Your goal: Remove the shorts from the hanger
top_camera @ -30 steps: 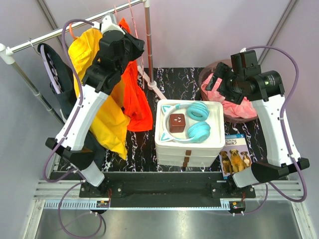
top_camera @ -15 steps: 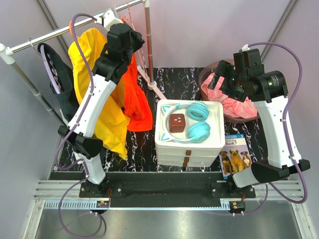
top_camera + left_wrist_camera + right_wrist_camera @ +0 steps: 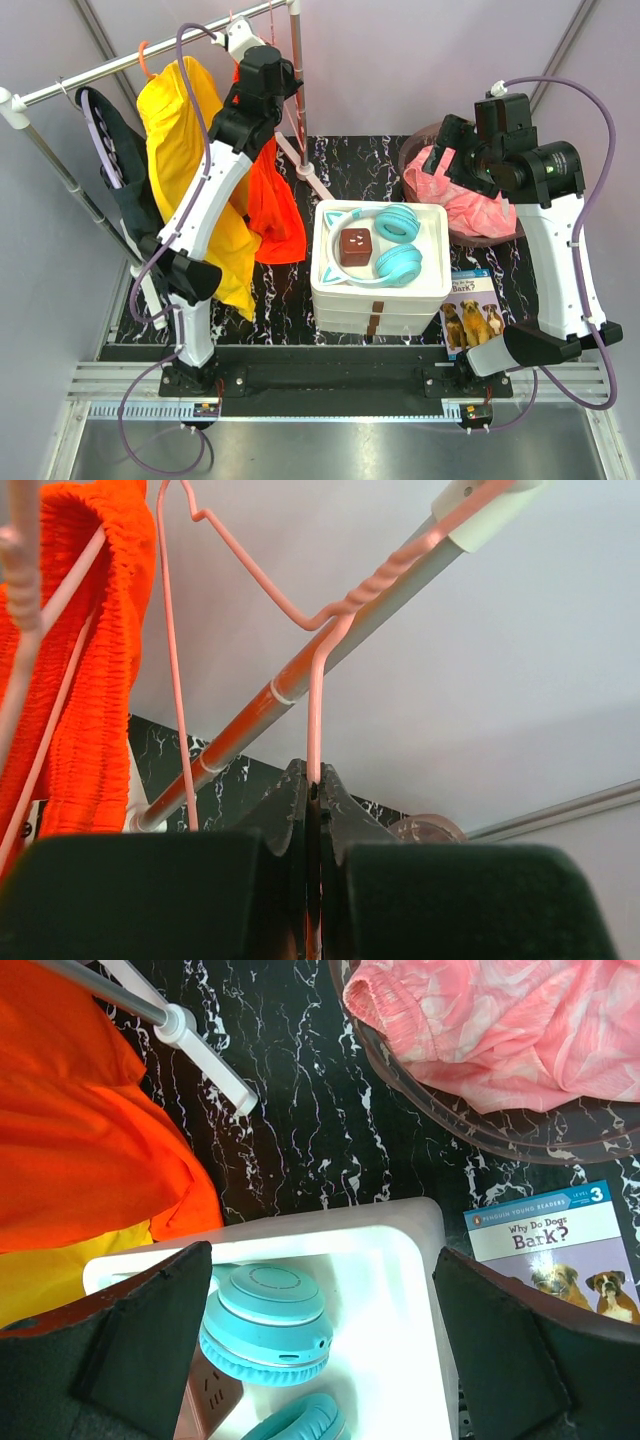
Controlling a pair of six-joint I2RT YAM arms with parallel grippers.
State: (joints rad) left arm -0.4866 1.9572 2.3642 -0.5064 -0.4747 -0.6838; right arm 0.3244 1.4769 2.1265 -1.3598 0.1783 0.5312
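Observation:
Orange shorts (image 3: 272,205) hang from a pink wire hanger (image 3: 243,22) on the clothes rail (image 3: 110,68). My left gripper (image 3: 250,45) is raised at the rail and shut on the wire of a second, empty pink hanger. In the left wrist view the jaws (image 3: 313,780) pinch the pink wire (image 3: 316,695) just below its twisted neck. The shorts' ribbed waistband (image 3: 95,670) hangs on pink wires at the left, and the rail (image 3: 290,680) crosses behind. My right gripper (image 3: 452,152) is open and empty over the white bin, shown in the right wrist view (image 3: 322,1260).
A yellow garment (image 3: 190,180) and a dark one (image 3: 120,180) hang left of the shorts. The white bin (image 3: 330,285) holds teal headphones (image 3: 392,240) and a brown cube (image 3: 355,246). Pink shorts (image 3: 465,205) lie in a brown bowl (image 3: 480,1125). A book (image 3: 475,312) lies front right.
My left arm has shifted and come down a little with the hanger wire in its jaws. My right arm has risen slightly and shifted right.

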